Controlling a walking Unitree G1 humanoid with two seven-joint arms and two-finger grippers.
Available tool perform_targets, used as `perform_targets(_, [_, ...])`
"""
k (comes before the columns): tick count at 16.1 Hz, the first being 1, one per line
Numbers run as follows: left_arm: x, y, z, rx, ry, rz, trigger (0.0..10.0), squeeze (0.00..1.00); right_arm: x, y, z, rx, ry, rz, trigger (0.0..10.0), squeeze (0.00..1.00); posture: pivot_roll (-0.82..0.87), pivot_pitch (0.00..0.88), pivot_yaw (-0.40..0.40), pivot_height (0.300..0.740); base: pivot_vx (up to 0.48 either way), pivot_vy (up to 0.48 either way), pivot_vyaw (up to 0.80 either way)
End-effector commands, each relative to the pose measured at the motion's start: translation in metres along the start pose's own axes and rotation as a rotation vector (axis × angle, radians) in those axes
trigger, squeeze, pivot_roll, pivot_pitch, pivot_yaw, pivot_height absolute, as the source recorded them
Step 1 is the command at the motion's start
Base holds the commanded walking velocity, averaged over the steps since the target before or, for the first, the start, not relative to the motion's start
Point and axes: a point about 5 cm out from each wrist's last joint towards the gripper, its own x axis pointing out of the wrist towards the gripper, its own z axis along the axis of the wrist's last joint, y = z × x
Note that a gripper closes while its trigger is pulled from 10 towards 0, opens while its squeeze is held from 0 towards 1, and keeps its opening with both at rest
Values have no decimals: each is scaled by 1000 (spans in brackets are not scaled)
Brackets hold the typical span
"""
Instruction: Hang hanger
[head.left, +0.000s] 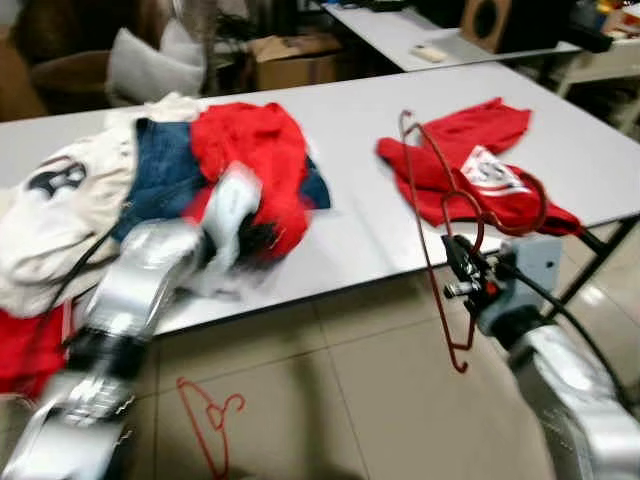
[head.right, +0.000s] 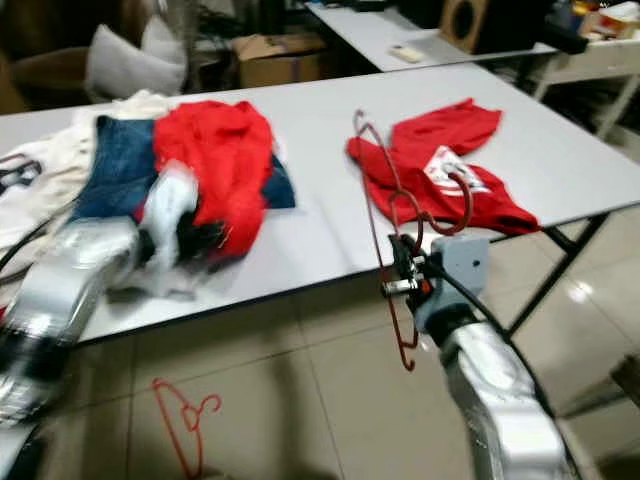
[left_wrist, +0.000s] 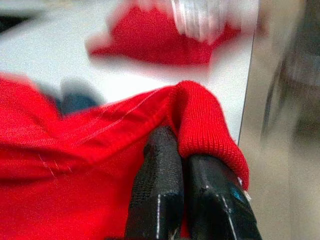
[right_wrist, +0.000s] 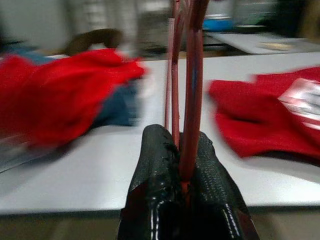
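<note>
A red wire hanger (head.left: 437, 215) stands upright at the table's front edge, my right gripper (head.left: 466, 272) shut on its lower wires; the right wrist view shows the wires (right_wrist: 186, 90) pinched between the black fingers (right_wrist: 155, 165). My left gripper (head.left: 262, 238) is shut on the hem of a red knit garment (head.left: 258, 155) that lies on the clothes pile at the table's left. The ribbed hem (left_wrist: 205, 125) folds over the closed fingers (left_wrist: 160, 185) in the left wrist view. The picture is blurred around the left arm.
A red shirt with a white print (head.left: 480, 170) lies on the white table (head.left: 350, 230) at the right. White and blue clothes (head.left: 90, 190) are piled at the left. A second red hanger (head.left: 208, 412) lies on the tiled floor. Table legs (head.left: 600, 255) stand beside my right arm.
</note>
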Motion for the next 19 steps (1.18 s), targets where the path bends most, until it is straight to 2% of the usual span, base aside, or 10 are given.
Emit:
perform_targets(1, [-1,8,37,-80,-154,48,0,0,-6,3,7,12,-7,75,10000,0,-122,0,55,740,0,0,0])
perform_targets(3, [2,13,56,-161,-244,103,0,0,-12,2,11,11,-9,127,10000,0,-127,0,61,740,0,0,0])
perform_targets(4, [4,23,65,-191,-271,196,0,0,-20,2,16,12,-16,178,10000,0,-130,0,65,740,0,0,0])
perform_targets(5, [5,26,64,-185,-241,247,0,0,-25,2,18,7,-7,217,10000,0,-136,0,69,740,0,0,0])
perform_targets(8, [11,23,48,-53,-100,310,0,0,-37,12,17,9,39,350,10000,0,-139,0,70,740,0,0,0])
perform_targets(9, [12,23,45,25,-59,323,0,0,-39,15,14,6,65,386,10000,0,-139,0,70,740,0,0,0])
perform_targets(12, [14,22,49,58,-53,337,0,0,-43,19,5,6,166,446,10000,0,-141,0,65,740,0,0,0])
perform_targets(14, [16,17,54,106,-48,311,0,0,-39,19,-1,4,216,455,10000,0,-137,0,58,740,0,0,0])
perform_targets(16, [18,5,53,159,-8,235,0,0,-20,20,-6,-19,232,437,10000,0,-136,0,58,740,0,0,0])
perform_targets(19, [19,-4,50,166,20,187,0,0,0,22,-9,-22,231,458,10000,0,-126,0,56,740,0,0,0])
